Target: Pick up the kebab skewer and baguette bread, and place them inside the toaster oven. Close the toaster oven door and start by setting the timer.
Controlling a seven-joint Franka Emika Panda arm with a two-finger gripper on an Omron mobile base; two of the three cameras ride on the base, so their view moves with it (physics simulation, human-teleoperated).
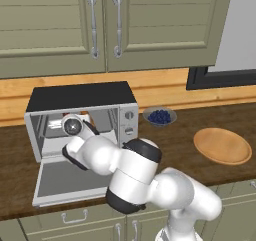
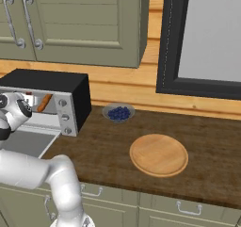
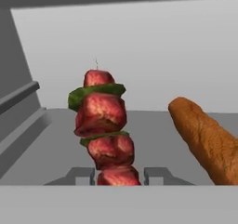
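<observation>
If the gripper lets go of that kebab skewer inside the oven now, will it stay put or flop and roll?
The kebab skewer stands on end between the fingertips, so it will probably tip over once released. Its lumpy chunks look unlikely to roll far. It seems stiff, not floppy. The baguette bread lies close beside it and might get nudged.

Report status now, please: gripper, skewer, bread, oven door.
Gripper shut on kebab skewer, inside toaster oven. Baguette bread already inside, beside skewer. Toaster oven door down, open. Nothing in the way.
</observation>
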